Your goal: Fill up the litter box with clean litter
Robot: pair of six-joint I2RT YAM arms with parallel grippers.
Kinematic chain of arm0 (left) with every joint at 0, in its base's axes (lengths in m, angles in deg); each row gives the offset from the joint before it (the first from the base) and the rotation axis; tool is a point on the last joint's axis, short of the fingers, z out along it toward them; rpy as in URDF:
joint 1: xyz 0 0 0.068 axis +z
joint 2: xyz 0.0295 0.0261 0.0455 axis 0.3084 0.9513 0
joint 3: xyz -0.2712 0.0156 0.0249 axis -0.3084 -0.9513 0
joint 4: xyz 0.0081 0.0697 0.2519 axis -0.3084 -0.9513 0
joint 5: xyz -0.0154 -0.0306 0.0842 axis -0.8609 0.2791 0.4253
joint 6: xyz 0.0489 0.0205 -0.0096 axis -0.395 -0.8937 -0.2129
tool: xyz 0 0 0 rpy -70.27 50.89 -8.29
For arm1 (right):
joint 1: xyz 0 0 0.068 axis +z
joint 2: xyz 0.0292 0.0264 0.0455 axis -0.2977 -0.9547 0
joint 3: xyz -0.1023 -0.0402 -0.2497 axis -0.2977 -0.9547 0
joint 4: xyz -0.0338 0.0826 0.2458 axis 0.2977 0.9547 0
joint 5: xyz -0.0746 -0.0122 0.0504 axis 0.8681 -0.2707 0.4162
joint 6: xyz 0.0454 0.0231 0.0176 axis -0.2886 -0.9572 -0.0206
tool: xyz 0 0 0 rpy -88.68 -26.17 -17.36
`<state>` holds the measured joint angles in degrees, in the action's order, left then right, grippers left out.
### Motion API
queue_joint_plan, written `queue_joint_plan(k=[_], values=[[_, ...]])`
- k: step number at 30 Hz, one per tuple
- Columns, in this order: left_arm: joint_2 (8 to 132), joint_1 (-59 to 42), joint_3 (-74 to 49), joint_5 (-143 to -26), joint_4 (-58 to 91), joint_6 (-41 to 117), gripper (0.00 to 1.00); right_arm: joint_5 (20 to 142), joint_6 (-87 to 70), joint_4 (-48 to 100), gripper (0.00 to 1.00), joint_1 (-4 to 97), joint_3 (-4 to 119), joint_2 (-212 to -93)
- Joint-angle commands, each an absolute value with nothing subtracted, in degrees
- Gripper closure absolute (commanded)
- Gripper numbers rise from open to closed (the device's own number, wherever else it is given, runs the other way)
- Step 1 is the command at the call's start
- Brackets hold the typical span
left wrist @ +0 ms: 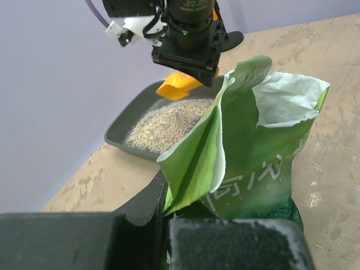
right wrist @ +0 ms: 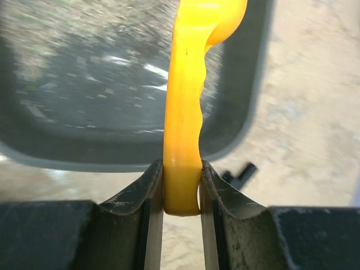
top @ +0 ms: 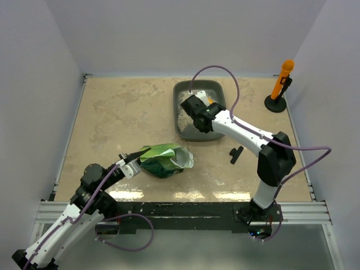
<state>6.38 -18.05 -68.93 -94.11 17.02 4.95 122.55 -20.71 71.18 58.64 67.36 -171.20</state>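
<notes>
The dark grey litter box (top: 218,86) sits at the back middle of the table. Pale litter (top: 181,107) lies in its left part and also shows in the left wrist view (left wrist: 166,121). My right gripper (top: 196,108) hovers over the box, shut on the handle of a yellow-orange scoop (right wrist: 183,112). The scoop's bowl (left wrist: 179,85) hangs just above the litter. My left gripper (top: 134,161) is shut on the edge of the open green litter bag (top: 166,159), which leans on the table in front of the box. The bag's mouth (left wrist: 284,95) gapes open.
A small black part (top: 236,153) lies on the table right of the bag. An orange tool on a black stand (top: 280,84) is at the back right corner. White walls close in the table on three sides.
</notes>
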Motion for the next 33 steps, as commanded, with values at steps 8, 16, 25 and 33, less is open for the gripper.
queue_joint_plan(k=[8, 16, 25, 33], values=[[6.2, -18.1, -66.9, -94.4, 18.6, 5.2, 1.00, 132.5, -22.9, 75.2, 1.00, 59.4, 69.3, -167.4], [5.0, -18.1, -66.9, -94.3, 18.4, 5.2, 1.00, 129.7, -26.1, 79.4, 1.00, 57.7, 72.7, -156.8], [5.6, -18.1, -66.9, -96.5, 18.7, 5.9, 1.00, 117.4, -26.5, 65.8, 1.00, 40.0, 51.8, -145.3], [4.3, -18.0, -67.0, -96.2, 18.8, 5.9, 1.00, 107.2, -25.7, 53.5, 1.00, 31.6, 41.0, -146.8]])
